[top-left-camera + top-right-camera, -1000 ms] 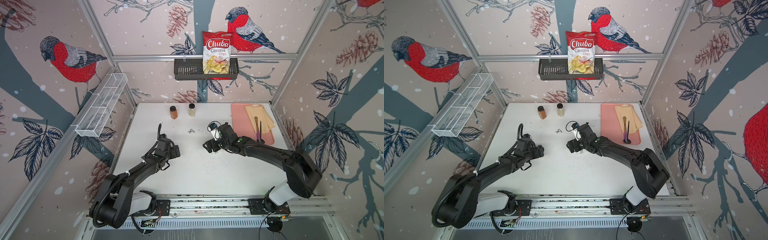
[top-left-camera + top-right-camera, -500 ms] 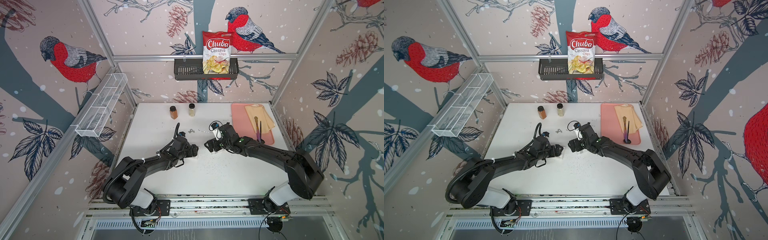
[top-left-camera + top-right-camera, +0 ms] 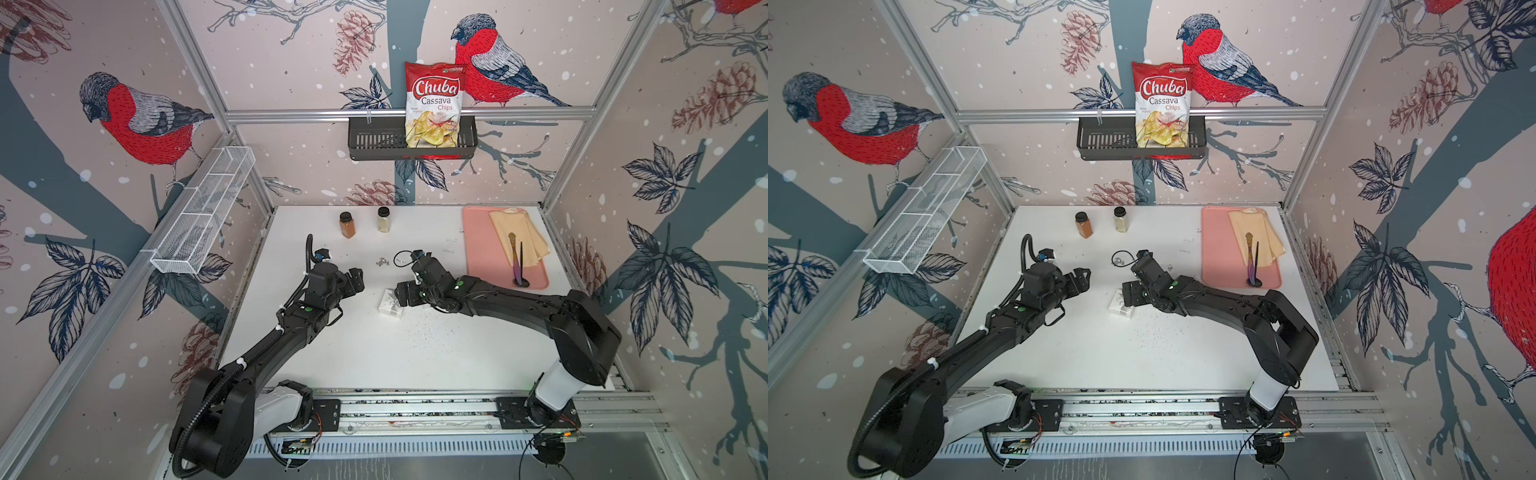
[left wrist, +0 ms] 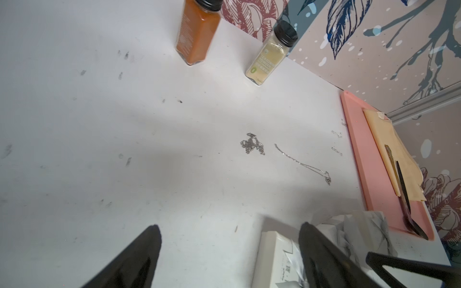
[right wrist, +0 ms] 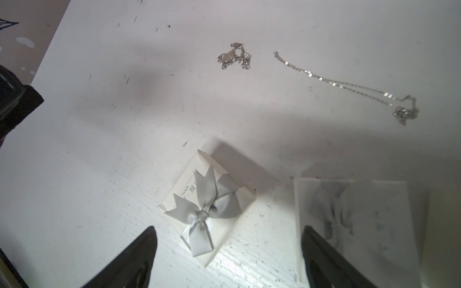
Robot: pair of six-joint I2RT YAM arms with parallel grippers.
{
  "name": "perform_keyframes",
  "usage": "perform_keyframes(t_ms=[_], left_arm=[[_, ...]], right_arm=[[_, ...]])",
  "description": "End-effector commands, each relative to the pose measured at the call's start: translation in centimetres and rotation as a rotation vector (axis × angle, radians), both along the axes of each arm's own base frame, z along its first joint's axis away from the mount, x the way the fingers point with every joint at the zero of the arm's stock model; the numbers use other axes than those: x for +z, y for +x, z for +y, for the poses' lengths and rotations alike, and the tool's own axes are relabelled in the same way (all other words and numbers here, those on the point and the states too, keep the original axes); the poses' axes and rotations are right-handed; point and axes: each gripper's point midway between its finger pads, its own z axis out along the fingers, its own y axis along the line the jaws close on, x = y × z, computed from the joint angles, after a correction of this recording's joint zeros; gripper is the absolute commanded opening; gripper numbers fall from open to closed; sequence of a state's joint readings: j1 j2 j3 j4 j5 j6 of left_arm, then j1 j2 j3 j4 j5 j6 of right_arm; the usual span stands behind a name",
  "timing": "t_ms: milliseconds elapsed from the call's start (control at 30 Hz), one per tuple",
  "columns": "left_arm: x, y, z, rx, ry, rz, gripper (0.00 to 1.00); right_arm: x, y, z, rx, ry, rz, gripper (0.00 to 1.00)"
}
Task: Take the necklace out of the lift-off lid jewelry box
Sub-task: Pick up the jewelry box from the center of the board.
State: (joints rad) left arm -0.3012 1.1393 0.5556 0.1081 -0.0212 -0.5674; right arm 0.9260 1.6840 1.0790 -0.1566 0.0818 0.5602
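left hand [image 4: 230,225] and right hand [image 5: 228,227] released, jewelry box [image 5: 209,207] near both, necklace [image 5: 349,87] lying on table [image 5: 99,124]

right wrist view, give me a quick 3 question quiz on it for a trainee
1. True or false: a silver chain lies on the bare table, outside any box.
2. The right gripper is: A) shut on a lid; B) open, gripping nothing; C) holding the chain.
3. What colour is the bow on the white box?

Key: 1 true; 2 B; 3 grey.
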Motion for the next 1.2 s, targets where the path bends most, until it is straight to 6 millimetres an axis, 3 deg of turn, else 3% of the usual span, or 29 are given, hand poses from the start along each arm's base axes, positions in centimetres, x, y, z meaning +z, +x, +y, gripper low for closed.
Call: perform_keyframes(t_ms=[0,333,533,733,900,1167], left_arm=[[0.6,0.4,1.6,0.023,0.047,-0.040,0.91],[0.9,1.1,2.1,-0.006,0.095,-0.091,0.91],[0.7,0.7,1.5,-0.039,0.048,-0.125,0.91],[0.0,0.6,1.2,-0.057,0.040,-0.119,0.91],[0.4,0.4,1.7,-0.038,0.058,-0.132,0.91],[0.4,-0.2,2.6,-0.013,0.034,-0.135,0.91]], right_arm=[[-0.2,0.3,0.2,-0.144,0.028,0.023,0.91],[-3.9,-1.4,4.4,-0.158,-0.074,0.094,0.94],[-5.5,-1.0,4.6,-0.202,-0.158,0.088,0.95],[-5.8,-0.3,5.7,-0.188,-0.215,0.057,0.95],[-5.7,0.4,6.1,-0.171,-0.294,0.017,0.94],[-6.6,-0.2,6.1,-0.123,-0.343,0.013,0.88]])
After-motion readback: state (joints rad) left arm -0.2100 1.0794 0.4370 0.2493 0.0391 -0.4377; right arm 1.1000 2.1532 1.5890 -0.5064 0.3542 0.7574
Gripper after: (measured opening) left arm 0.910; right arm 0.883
